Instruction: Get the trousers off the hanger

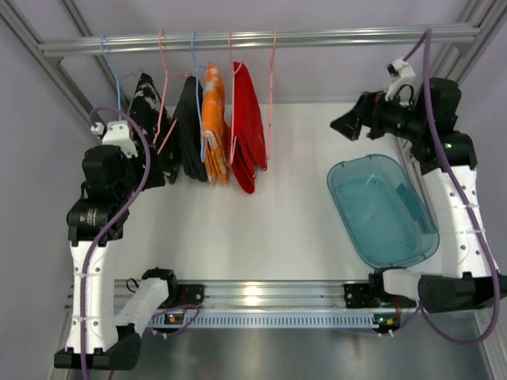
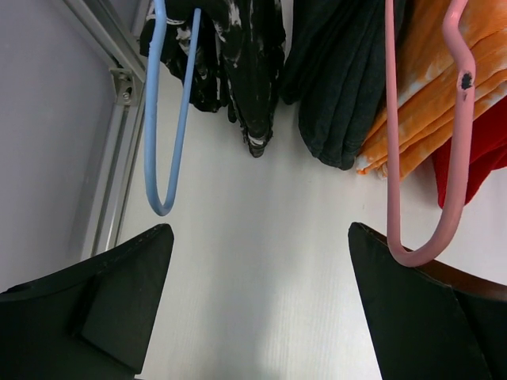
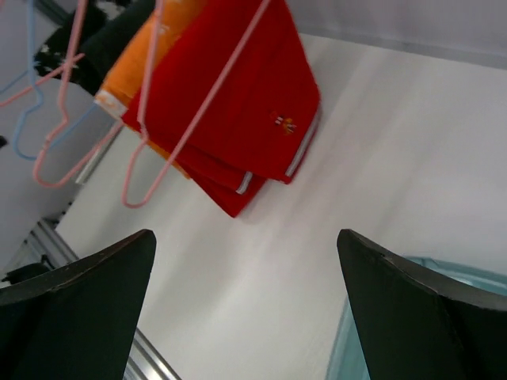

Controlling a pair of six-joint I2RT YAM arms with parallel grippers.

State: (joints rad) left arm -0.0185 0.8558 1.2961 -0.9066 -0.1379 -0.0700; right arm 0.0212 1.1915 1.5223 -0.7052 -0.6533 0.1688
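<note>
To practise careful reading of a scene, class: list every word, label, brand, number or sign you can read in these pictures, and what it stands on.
No text reads clearly in any view.
Round label on the left arm: print too small to read.
Small stitched emblem on the red trousers: too blurred to tell whether it holds letters.

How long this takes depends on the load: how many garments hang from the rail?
4, from left along the rail: a black-and-white patterned garment, a dark garment, the orange trousers, the red trousers. Folds could hide another.
</note>
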